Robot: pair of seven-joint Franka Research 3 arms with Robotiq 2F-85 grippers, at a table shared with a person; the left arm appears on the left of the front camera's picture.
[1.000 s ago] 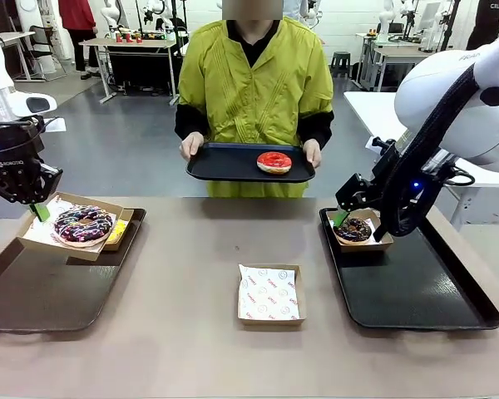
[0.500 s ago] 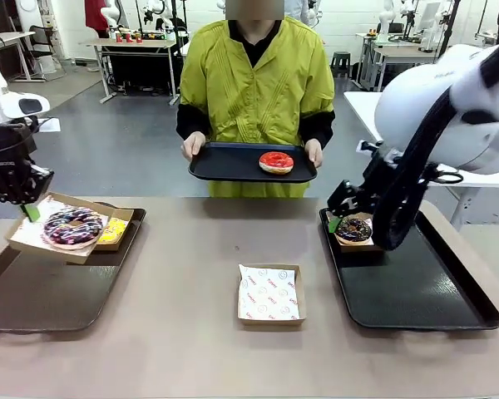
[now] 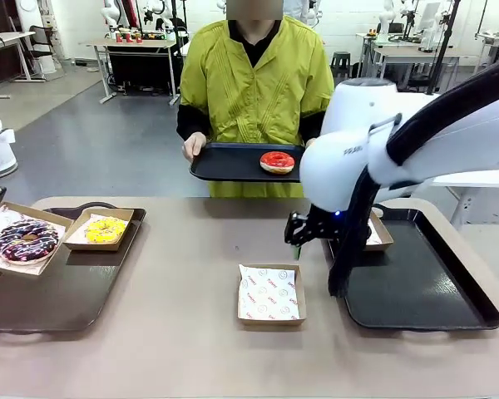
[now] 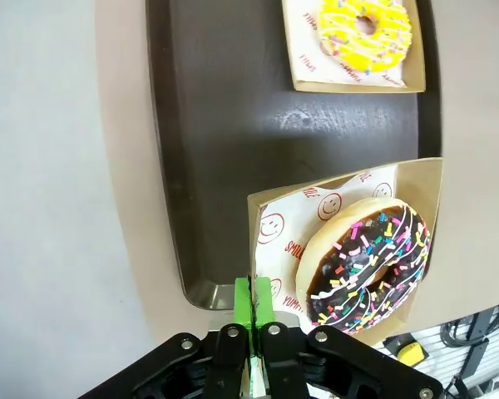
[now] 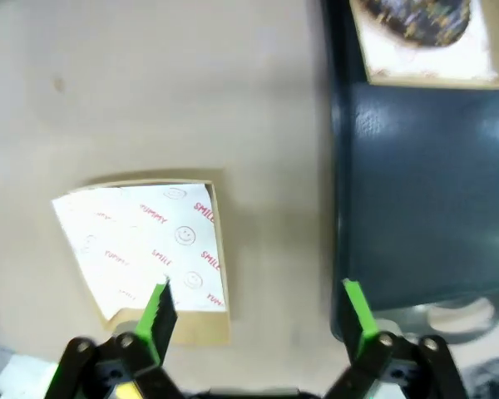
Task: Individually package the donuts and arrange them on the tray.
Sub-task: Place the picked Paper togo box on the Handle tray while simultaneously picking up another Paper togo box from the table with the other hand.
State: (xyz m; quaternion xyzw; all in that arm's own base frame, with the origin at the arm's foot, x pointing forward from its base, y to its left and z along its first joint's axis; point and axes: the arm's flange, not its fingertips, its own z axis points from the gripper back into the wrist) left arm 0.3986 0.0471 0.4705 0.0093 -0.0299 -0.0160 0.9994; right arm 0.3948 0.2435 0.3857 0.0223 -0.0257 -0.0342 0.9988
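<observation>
The table (image 3: 175,249) lies bare around the empty box (image 3: 270,293). The right gripper (image 5: 258,312) hangs just beside it, fingers apart. The left tray (image 3: 66,299) has open room beside the yellow donut (image 3: 106,229). The left gripper (image 4: 254,293), clamped on the donut box (image 4: 428,187) rim, should carry the purple donut (image 4: 366,262) level and clear the tray lip. The red donut (image 3: 277,161) sits on the person's tray (image 3: 224,162).

Paper-lined box (image 3: 270,294) on table (image 3: 183,274) — near right tray (image 3: 424,291).

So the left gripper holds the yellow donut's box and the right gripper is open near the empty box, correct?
No: the left wrist view shows the left gripper holding the purple sprinkled donut's box; the right gripper is open near the empty box.
</observation>
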